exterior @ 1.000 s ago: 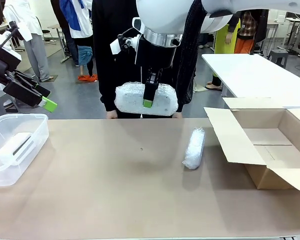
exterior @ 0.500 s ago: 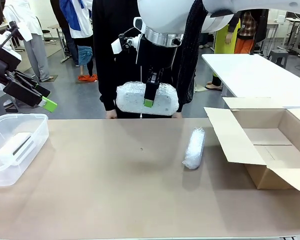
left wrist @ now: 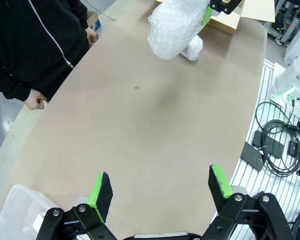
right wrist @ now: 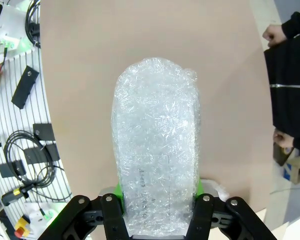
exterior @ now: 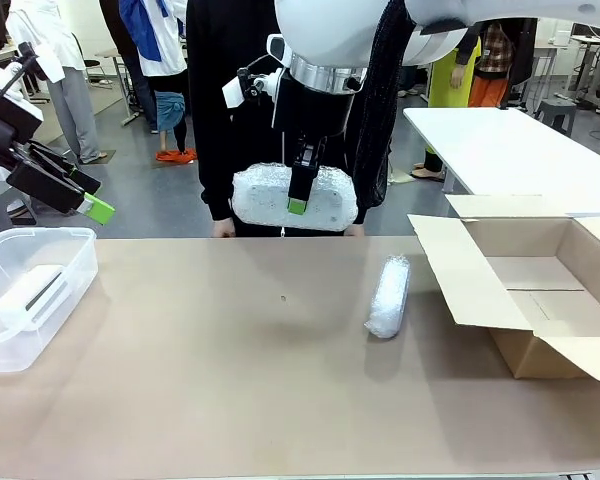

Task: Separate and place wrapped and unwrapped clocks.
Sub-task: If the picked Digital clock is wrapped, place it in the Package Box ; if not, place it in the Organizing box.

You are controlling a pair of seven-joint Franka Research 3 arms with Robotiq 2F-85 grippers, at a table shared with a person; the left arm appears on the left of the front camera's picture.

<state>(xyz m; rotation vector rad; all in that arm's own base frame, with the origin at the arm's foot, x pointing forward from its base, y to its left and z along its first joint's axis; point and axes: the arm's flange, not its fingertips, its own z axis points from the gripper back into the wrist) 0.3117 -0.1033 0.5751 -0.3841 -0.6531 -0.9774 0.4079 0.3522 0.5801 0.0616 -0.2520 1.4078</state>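
My right gripper hangs high over the table's far middle, shut on a wrapped clock, a bumpy white bubble-wrap bundle held crosswise. In the right wrist view the same bundle stands between the jaws of that gripper. A second wrapped bundle lies on the table, right of centre. The unwrapped white clock rests inside a clear plastic bin at the left. My left gripper is open and empty above the bin; the left wrist view shows it over bare tabletop.
An open cardboard box stands upright at the right edge. A person in black stands at the far side, hands at the table edge behind the held bundle. Cables run along the robot's side.
The right gripper with its bundle has stayed in place. The left arm, the bundle on the table and the bin are as before.
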